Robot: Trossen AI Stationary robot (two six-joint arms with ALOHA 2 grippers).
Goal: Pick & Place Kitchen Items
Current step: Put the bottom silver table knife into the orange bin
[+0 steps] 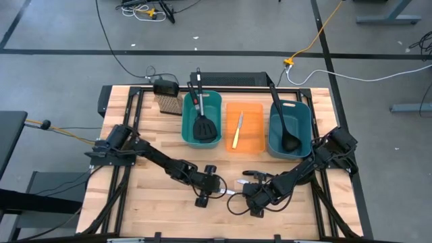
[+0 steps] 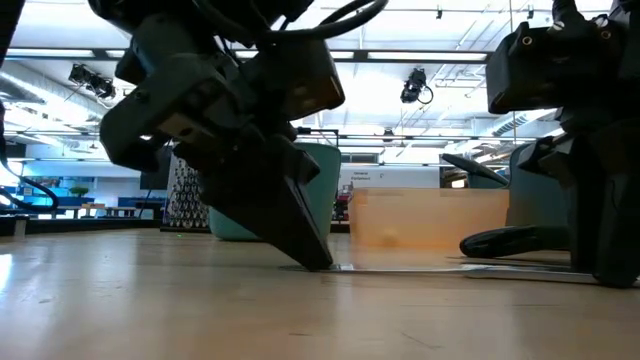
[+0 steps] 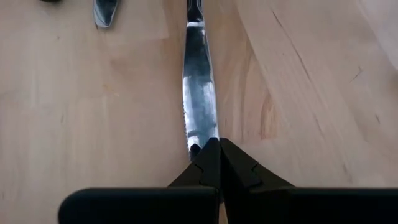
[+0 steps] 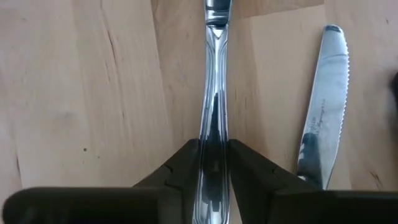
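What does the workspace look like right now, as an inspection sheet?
Surface: wooden table.
Job's things: spatula in left teal bin; yellow-handled knife in orange bin; ladle in right teal bin; gripped knife and loose knife on the table.
Clutter: box grater beside the left teal bin.
Grippers: left gripper, jaws shut at the gripped knife's blade tip; right gripper, jaws closed on its handle.
Cables: yellow cable and white cable on the floor.
Surroundings: grey floor; no people seen.

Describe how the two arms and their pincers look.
Both arms are dark, jointed and slim, with thin black cables looping along the links. The left pincer and right pincer each end in two matte black fingers that taper to wedge tips from a wide, flat black bar. No markings are readable.
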